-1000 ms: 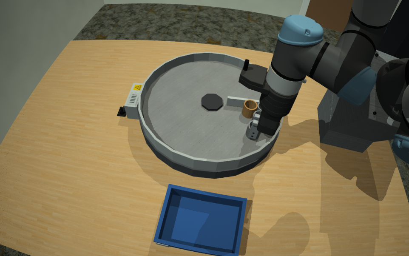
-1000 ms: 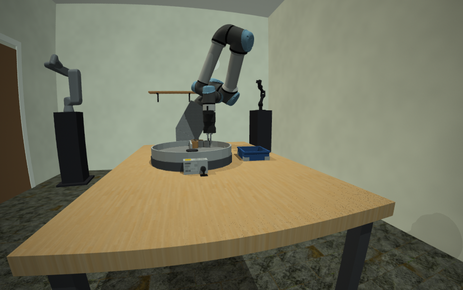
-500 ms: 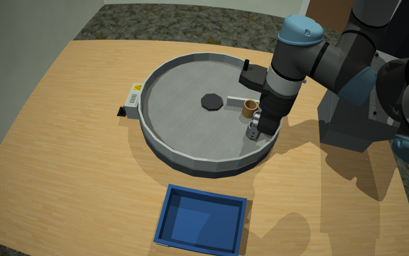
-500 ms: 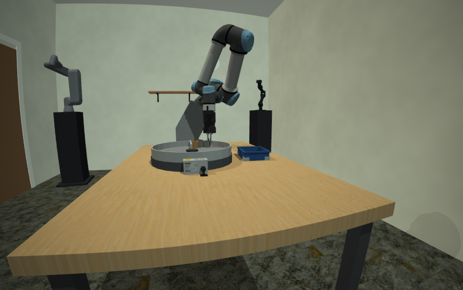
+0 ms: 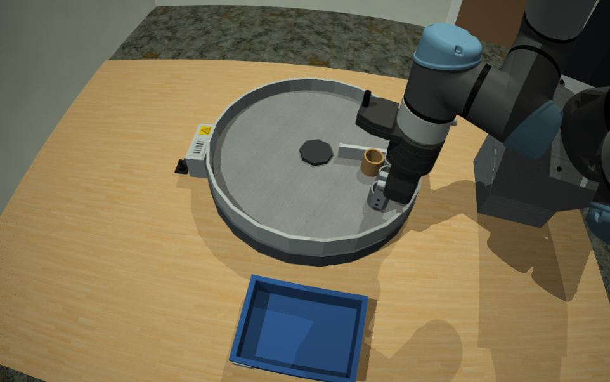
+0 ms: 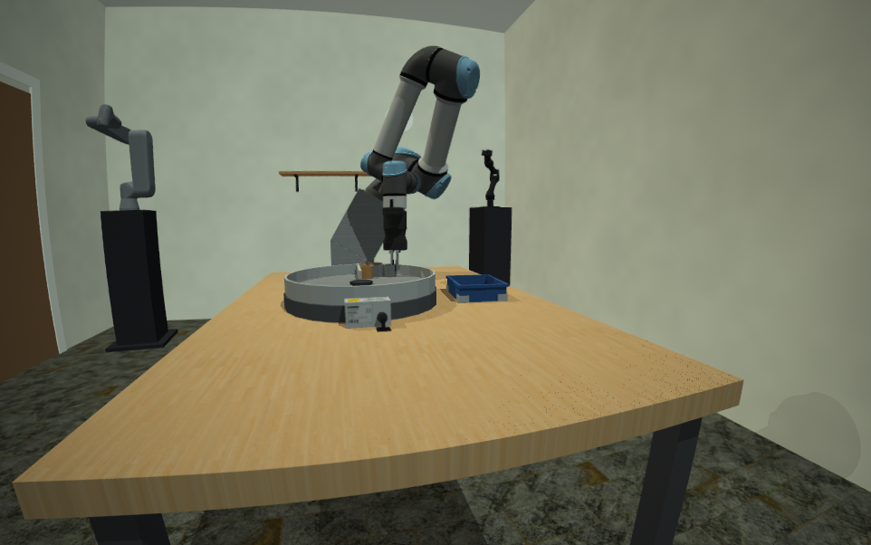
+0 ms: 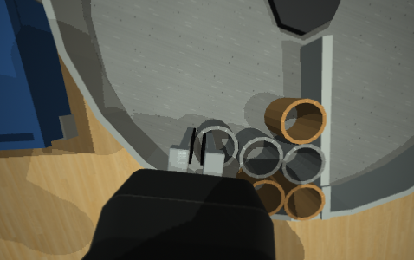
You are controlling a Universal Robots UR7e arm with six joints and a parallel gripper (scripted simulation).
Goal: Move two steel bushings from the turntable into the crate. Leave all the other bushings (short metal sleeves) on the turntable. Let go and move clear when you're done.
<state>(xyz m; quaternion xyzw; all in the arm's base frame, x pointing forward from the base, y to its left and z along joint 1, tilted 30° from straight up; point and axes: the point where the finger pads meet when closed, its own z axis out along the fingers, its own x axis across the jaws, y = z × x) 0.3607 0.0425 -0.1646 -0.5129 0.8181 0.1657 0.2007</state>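
Turntable (image 5: 314, 246) (image 6: 320, 294) (image 7: 97, 114), round with a raised grey rim, sits on a pale wooden desk (image 5: 112, 224) (image 6: 385, 385) (image 7: 43, 208). The robot's hand (image 5: 380, 193) (image 6: 394, 271) (image 7: 198, 139) points down inside that rim, nearly closed, its two fingers pinching the wall of an upright steel bushing (image 5: 371, 197) (image 6: 388, 270) (image 7: 236, 143): one finger is inside the sleeve, the other outside. The gripped bushing is on the turntable, at the outer end of a small cluster. In the wrist view, a second steel bushing (image 7: 261, 138) stands just beside it, and a third steel bushing (image 7: 303, 146) comes next, close to a straight pale divider (image 5: 350, 151) (image 7: 326, 108). An orange-brown bushing (image 5: 369, 167) (image 6: 367, 271) (image 7: 274, 116) stands near the third one, on the side towards the dark hub (image 5: 316, 151) (image 6: 360, 282) (image 7: 305, 15) at the turntable's centre. Two more orange-brown bushings, one partly hidden by the hand's body (image 7: 283, 197) and one near the divider (image 7: 323, 202), are on the opposite side of the steel row. The open blue crate (image 5: 310, 287) (image 6: 478, 292) (image 7: 41, 87) rests on the desk, apart from the turntable.

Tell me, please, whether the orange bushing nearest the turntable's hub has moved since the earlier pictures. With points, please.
No; the orange bushing (image 5: 371, 167) (image 6: 367, 272) (image 7: 274, 113) sits at the same spot beside the white divider (image 5: 352, 152) (image 7: 327, 108).
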